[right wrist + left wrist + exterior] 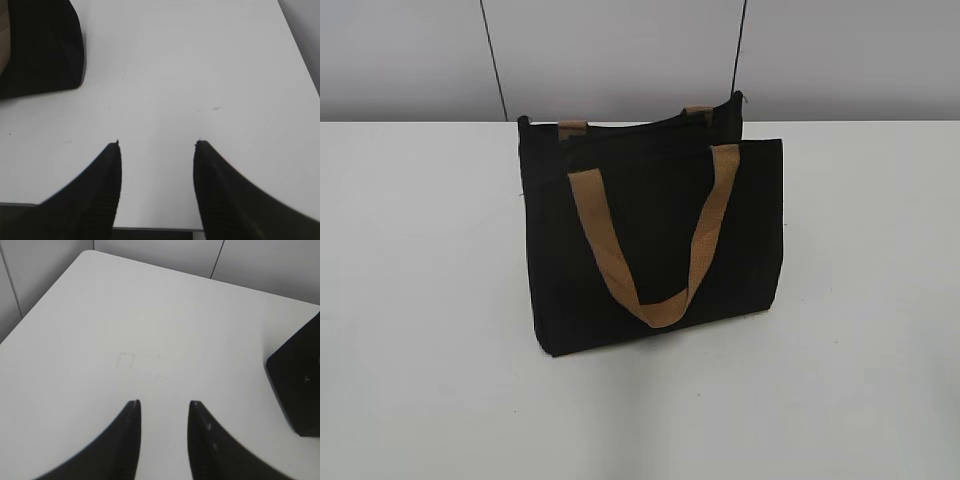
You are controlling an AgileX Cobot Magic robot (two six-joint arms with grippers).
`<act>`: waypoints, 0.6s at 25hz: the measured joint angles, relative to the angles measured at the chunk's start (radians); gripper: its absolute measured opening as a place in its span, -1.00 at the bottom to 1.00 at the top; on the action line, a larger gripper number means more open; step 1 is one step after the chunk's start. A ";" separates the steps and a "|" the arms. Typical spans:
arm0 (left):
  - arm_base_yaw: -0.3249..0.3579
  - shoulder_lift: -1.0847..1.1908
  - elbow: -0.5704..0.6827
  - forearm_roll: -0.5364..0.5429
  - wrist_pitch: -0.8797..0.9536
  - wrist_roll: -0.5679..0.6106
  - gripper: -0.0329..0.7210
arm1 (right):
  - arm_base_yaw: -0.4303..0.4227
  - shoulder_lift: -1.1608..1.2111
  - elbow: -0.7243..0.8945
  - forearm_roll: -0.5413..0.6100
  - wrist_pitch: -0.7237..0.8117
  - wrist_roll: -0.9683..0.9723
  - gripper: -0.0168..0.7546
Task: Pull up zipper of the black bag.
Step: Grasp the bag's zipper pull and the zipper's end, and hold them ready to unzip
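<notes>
- Both of our grippers are hanging above bare table, and neither is touching anything.
- Our left gripper (pixel 164 404) is holding its two dark fingers (pixel 129 427) a narrow gap apart, with only white tabletop showing between them.
- Our right gripper (pixel 157 144) is holding its fingers (pixel 107 172) wider, again with nothing but table between the tips.
- We are seeing the black bag (pixel 655 240) lying near the middle of the white table (pixel 420 300), leaning back, its broad face turned toward the exterior camera.
- One tan handle (pixel 655 250) is drooping in a loop down the bag's front; the ends of a second handle (pixel 572 129) are peeking over the top edge.
- We are seeing the zipper (pixel 640 128) only as a dark line along the bag's top edge; we cannot make out its pull tab or whether it is closed.
- From the left wrist, a corner of the bag (pixel 297 385) is sitting at the right edge of view, well apart from the fingers.
- From the right wrist, the bag (pixel 42 47) is filling the upper left corner, also apart from the fingers.
</notes>
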State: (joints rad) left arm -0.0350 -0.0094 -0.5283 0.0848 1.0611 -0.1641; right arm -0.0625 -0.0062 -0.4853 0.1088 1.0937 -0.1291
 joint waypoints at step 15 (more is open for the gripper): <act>0.000 0.004 0.000 0.000 0.000 0.000 -0.27 | 0.000 0.000 0.000 0.000 0.000 0.000 0.00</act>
State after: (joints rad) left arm -0.0350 -0.0053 -0.5283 0.0848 1.0611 -0.1641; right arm -0.0625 -0.0062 -0.4853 0.1088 1.0937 -0.1291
